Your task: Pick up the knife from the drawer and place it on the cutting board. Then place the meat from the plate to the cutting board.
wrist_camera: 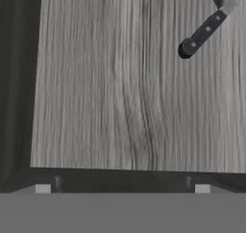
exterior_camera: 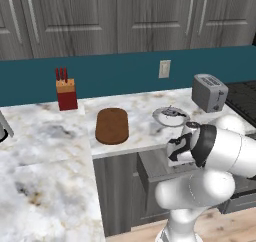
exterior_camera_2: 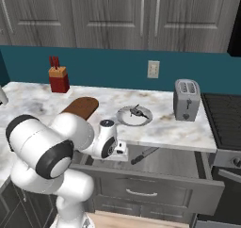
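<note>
Hand view: knife [wrist_camera: 204, 31] (unmarked handle).

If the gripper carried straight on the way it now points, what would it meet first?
Most likely the bare floor of the open drawer. The gripper looks down into it, and the knife lies off to one side of that line.

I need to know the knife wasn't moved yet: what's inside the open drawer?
The knife lies alone on the drawer floor, dark handle toward the front. The counter overhang and the arm hide the drawer's back and left part.
</note>
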{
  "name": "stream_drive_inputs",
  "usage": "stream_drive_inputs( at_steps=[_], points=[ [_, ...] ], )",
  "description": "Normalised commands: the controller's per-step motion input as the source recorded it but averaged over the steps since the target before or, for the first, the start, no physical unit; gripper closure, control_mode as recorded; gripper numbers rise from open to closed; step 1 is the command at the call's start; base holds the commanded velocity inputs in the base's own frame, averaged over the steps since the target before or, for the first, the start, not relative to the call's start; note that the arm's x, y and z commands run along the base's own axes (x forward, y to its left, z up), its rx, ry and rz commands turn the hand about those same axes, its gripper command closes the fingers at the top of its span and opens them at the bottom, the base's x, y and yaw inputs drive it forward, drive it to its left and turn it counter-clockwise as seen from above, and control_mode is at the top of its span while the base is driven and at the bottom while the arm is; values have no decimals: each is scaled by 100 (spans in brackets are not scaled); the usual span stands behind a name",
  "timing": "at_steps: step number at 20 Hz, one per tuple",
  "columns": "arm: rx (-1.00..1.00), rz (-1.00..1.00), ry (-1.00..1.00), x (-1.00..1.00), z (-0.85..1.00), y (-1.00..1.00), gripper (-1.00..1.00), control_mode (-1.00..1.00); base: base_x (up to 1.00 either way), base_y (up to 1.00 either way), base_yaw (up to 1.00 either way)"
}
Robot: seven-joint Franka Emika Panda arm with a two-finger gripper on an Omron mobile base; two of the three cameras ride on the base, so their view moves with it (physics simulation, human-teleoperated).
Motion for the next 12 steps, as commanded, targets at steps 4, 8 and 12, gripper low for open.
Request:
stream_drive_inputs(
  at_steps=[4,8,12],
  points=[
    [0,0,10,0,-21,-5,-100,-100,0,0,0],
    [0,0,10,0,-25,-10,-100,-100,0,0,0],
    [0,0,11,0,-28,-17,-100,-100,0,0,0]
  ],
)
